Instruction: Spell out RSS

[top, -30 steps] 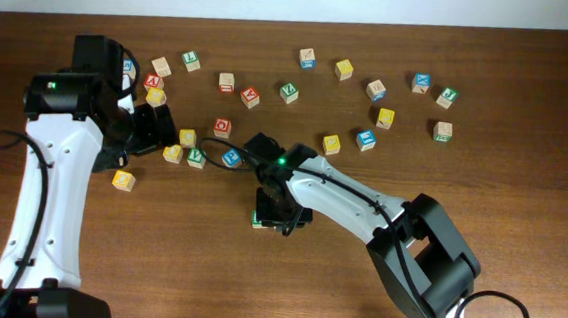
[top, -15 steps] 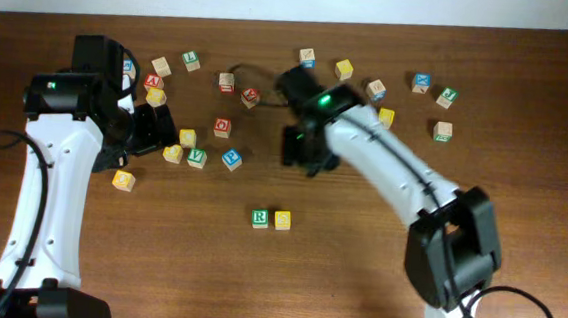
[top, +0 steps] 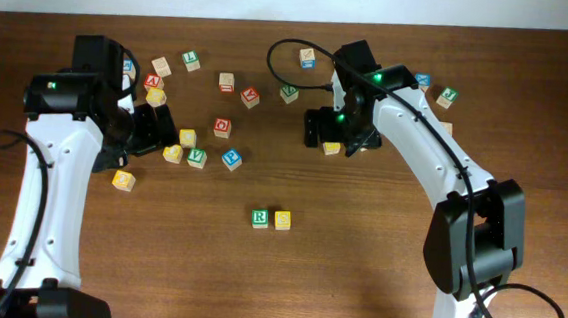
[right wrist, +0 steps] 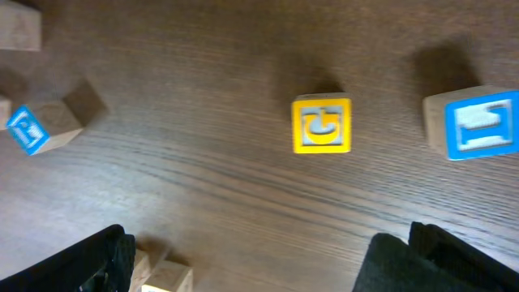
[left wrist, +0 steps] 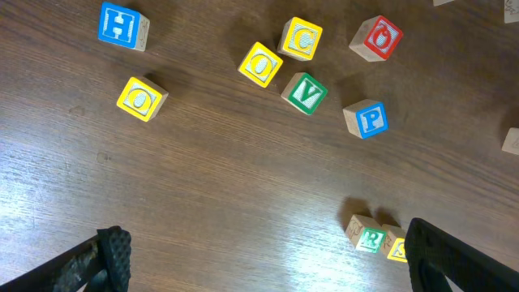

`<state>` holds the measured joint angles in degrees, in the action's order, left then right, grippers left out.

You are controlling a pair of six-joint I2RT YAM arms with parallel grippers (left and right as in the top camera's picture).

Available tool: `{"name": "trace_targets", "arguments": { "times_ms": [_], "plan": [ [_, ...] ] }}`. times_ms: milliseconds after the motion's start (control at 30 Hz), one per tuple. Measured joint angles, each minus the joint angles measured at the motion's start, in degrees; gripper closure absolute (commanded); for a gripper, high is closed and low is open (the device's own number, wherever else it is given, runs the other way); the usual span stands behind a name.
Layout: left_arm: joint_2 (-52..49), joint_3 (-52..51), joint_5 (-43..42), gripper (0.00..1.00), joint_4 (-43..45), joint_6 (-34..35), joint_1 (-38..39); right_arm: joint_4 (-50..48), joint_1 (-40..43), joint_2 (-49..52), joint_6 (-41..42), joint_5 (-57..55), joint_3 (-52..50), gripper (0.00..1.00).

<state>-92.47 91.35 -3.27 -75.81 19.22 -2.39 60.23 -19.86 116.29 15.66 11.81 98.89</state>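
At the right fingers (right wrist: 97, 255): spread apart, nothing gripped, hanging just above a lone yellow cube (right wrist: 322, 126), its letter too blurred to read. At the left fingers (left wrist: 109, 255): likewise apart and empty, off near the scattered cubes on the other side. Farther out, on open tabletop (top: 356, 274): green R cube (top: 260, 218) with a placed yellow cube (top: 283, 220) a small gap from its right side. Judged roughly two thirds done, with R and presumably the first S down. Left to do: picking up one more yellow S and setting it in line after the pair.
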Motion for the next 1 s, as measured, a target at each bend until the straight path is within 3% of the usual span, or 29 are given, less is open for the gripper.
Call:
{"name": "trace_targets", "arguments": {
  "times_ms": [567,767,1000],
  "plan": [
    [0.0,0.0,-0.5,0.01,3.4,0.5,0.0,0.3,0.0,0.0,0.0,3.3,0.0,0.02],
    [0.0,-0.1,-5.0,0.01,4.1,2.8,1.4,0.4,0.0,0.0,0.0,3.3,0.0,0.02],
    [0.0,-4.6,11.8,0.01,5.0,10.9,2.0,0.4,0.0,0.0,0.0,3.3,0.0,0.02]
  ]
}}
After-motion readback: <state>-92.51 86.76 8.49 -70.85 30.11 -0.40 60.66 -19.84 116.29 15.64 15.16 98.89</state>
